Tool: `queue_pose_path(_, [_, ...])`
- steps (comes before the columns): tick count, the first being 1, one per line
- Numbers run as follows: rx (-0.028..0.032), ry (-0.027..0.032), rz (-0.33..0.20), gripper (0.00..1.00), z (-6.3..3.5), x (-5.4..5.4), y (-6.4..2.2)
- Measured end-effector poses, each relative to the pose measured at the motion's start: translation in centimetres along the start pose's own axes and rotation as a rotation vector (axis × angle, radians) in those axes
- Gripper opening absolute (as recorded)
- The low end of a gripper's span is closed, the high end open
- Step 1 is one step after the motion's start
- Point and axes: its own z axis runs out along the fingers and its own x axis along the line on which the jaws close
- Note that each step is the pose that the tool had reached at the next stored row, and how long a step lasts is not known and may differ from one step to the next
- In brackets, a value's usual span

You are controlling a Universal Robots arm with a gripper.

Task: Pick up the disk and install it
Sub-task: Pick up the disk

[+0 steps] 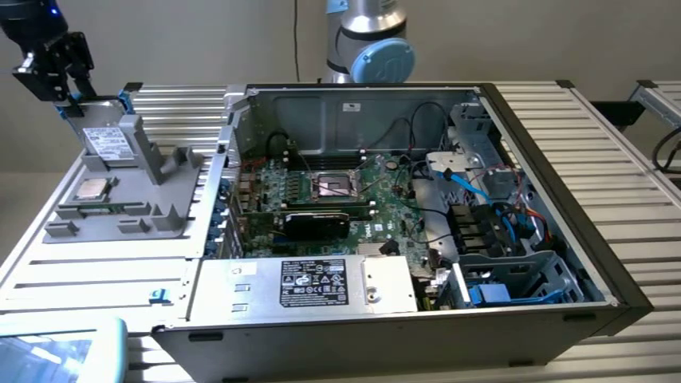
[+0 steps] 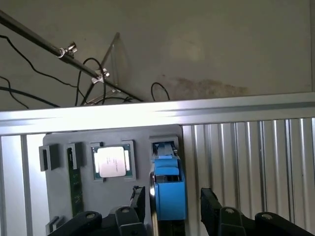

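One tool (image 2: 174, 206): released, jaws spread wide.
One disk (image 2: 170, 189): upright in grey holder (image 2: 133, 137), between tool's jaws, blue edge up so flat faces meet them.

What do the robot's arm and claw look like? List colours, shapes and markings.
The arm is a silver-grey tube with a rounded light-blue joint cap. The claw is black and blocky, with a small blue light above it; its fingers are black angular bars on round pivots.
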Motion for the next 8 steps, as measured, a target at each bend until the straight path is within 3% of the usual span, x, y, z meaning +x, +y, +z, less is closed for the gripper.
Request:
queue_pose_path(3, [-0.0006,-0.0078,0.000,0.57,0.50,0.1,-0.01])
queue_pose_path(8, [-0.0009,-0.0090,0.000,0.57,1.17,0.3,-0.03])
